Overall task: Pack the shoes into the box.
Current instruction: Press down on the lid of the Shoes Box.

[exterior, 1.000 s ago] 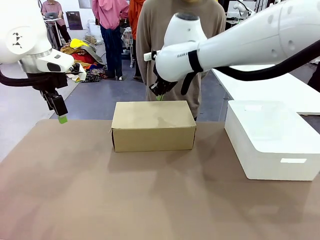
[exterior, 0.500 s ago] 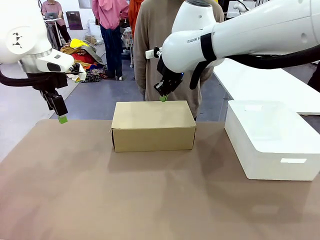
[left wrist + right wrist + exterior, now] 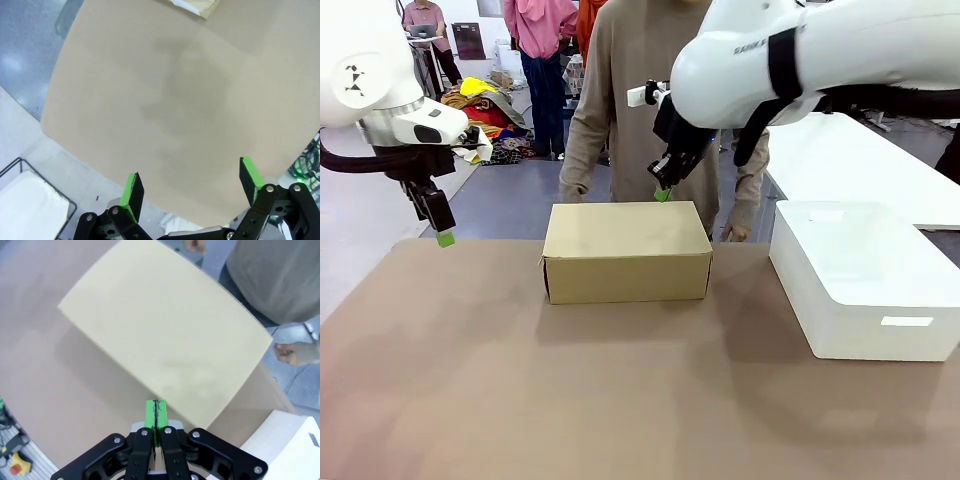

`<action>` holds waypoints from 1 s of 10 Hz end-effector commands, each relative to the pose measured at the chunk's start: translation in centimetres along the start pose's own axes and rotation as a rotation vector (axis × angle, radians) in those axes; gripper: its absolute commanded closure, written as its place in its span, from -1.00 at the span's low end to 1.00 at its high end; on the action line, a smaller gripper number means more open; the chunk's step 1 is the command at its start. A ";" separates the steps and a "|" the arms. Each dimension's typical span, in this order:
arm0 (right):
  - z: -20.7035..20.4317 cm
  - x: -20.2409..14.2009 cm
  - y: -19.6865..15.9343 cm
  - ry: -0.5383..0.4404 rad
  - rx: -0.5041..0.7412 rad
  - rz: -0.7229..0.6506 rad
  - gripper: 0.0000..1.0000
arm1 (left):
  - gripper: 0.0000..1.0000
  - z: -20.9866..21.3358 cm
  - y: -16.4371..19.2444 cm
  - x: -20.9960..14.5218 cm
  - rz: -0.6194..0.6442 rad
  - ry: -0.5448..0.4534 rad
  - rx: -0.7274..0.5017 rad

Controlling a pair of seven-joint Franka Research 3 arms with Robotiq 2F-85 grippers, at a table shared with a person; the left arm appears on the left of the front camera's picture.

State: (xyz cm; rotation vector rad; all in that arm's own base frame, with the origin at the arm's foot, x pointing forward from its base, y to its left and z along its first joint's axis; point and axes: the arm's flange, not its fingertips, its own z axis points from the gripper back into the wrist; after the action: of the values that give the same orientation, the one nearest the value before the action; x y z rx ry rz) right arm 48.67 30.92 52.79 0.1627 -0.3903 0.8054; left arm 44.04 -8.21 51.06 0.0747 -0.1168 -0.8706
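With the box (image 3: 627,251) lying closed mid-table, the right gripper (image 3: 663,194) hung pinched shut and empty above its far edge, the left gripper (image 3: 444,238) spread wide and empty at the far left; those shut fingers (image 3: 156,416) could dent the lid or shove the box toward the person (image 3: 640,95).

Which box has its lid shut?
The tan cardboard box in the middle is shut. The white box on the right has an open top.

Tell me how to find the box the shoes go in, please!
Look at the brown table. Near its far edge, in the middle, right in front of the standing person, sits the box. It is plain tan cardboard with its lid shut, unlike the bigger white box over to its right.
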 end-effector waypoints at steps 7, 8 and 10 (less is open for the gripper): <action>5.1 -12.7 3.3 0.128 0.091 0.085 -1.00 | -1.00 0.2 0.3 -0.3 -0.018 0.007 0.003; 5.1 -14.0 3.7 0.143 0.085 0.081 -1.00 | -1.00 0.2 0.3 -0.3 -0.018 0.007 0.003; 5.0 -15.7 4.2 0.175 0.081 0.074 -1.00 | -1.00 0.2 0.3 -0.3 -0.018 0.007 0.003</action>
State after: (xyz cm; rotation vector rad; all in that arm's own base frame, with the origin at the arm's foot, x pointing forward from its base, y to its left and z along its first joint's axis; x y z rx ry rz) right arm 35.34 22.61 51.40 0.1610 -0.2052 0.8920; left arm 44.05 -8.19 51.07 0.0745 -0.1165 -0.8705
